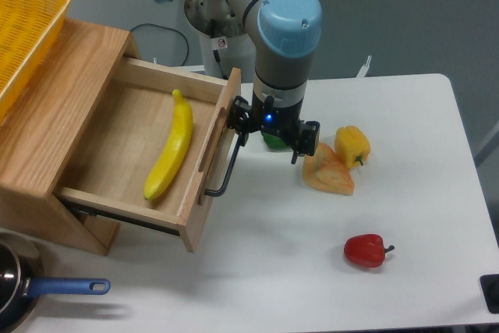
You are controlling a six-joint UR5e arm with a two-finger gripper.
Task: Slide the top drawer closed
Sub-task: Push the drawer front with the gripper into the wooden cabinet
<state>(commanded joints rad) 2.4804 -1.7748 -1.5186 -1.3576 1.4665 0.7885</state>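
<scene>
The top drawer is a light-oak drawer pulled far out of its wooden cabinet, with a long black bar handle on its flat front panel. A yellow banana lies inside it. My gripper hangs just right of the front panel's far end, fingers pointing down and spread open. Its left finger is close to the upper end of the handle; I cannot tell if it touches. A green object shows on the table between the fingers.
A yellow wicker basket sits on the cabinet top. On the white table lie a yellow pepper, a tan, bread-like piece and a red pepper. A pan with a blue handle is at the front left.
</scene>
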